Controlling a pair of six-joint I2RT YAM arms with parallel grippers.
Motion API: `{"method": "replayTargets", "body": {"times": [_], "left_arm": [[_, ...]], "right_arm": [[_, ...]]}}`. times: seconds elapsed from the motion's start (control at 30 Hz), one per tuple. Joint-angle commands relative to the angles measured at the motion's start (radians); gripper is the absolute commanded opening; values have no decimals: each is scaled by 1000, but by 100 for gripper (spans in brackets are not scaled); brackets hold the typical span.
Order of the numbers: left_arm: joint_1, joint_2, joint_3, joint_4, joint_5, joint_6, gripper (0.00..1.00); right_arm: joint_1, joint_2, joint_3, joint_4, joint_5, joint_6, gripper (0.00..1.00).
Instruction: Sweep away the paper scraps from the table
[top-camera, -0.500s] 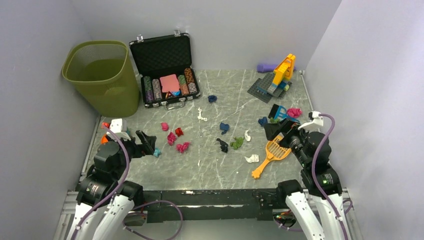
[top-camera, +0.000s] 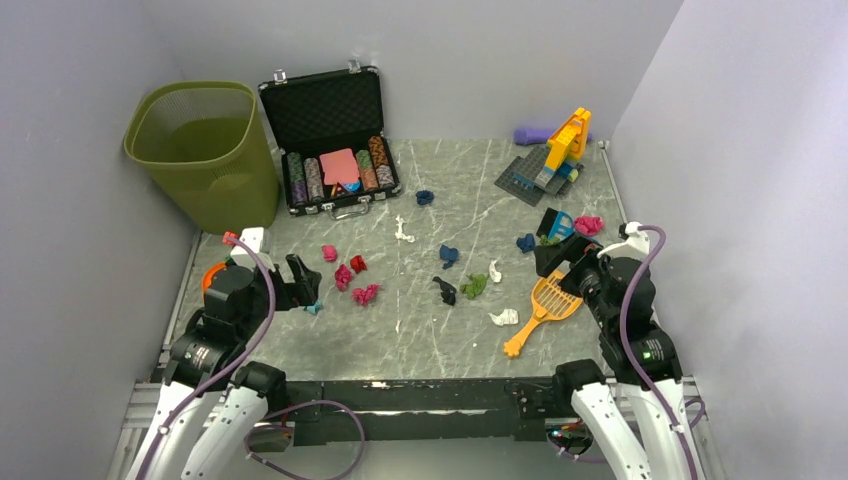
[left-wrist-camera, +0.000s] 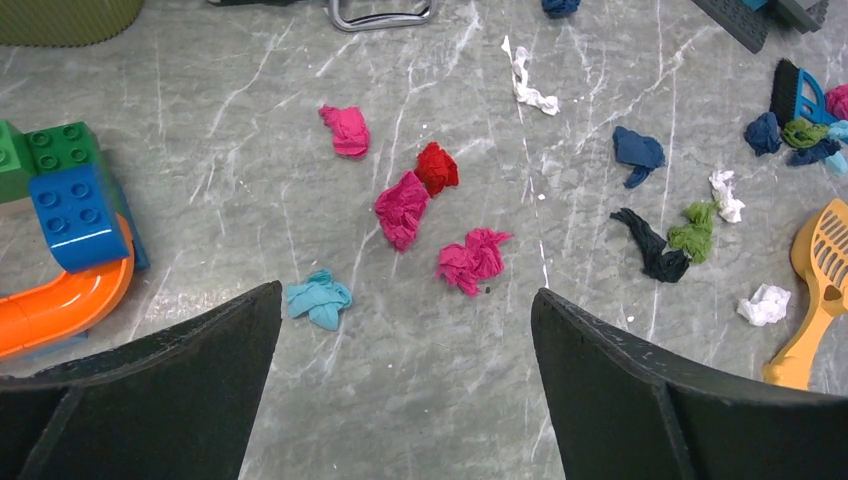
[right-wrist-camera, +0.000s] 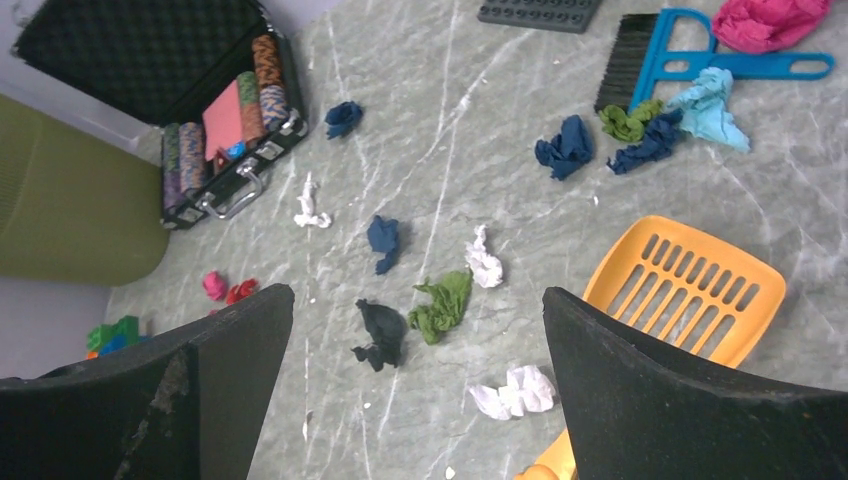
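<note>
Both grippers stood wide and empty, the left gripper (left-wrist-camera: 405, 292) over the table (left-wrist-camera: 200, 80) near a turquoise scrap (left-wrist-camera: 320, 300), the right gripper (right-wrist-camera: 417, 291) above the orange scoop (right-wrist-camera: 690, 290). Most of the paper scraps (top-camera: 364, 293) lay scattered across the middle of the table: a pink-and-red cluster on the left, dark and green ones at the centre, a few bunched against the blue brush (right-wrist-camera: 740, 65) on the right. The step in hand looked like fetching a tool. It would likely go best if the right arm took the brush by its handle, clear of the wads at the bristles, while the left herded its own cluster inward, away from the toy bricks (left-wrist-camera: 70, 200). From above, the brush's head was in plain view beside the right gripper. The scoop's handle ran off the bottom of the right wrist view, the pink wad (right-wrist-camera: 770, 20) beyond the brush was cut off at the top edge, and the bottom of the green bin (top-camera: 205, 150) could not be made out.
</note>
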Motion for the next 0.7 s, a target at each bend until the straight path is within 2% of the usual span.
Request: {"method": "replayTargets", "body": {"times": [0.0,0.23,0.43,0.57,0.67], "left_arm": [[-1,30,25,57,42,30,98],[-1,83,85,31,47,105,98],[-1,147,136,24,15,188,98],[0,179,125,60,63,207,98],[-1,196,113,73,79,219,98]], "right_arm": [[3,36,33,-15,68,24,100],[2,137,25,-53,185,107,100],[2,314,54,-117,340,284,100],[-1,452,88,-100,351,336,100],[-60,523,108,-71,343,382,93]]}}
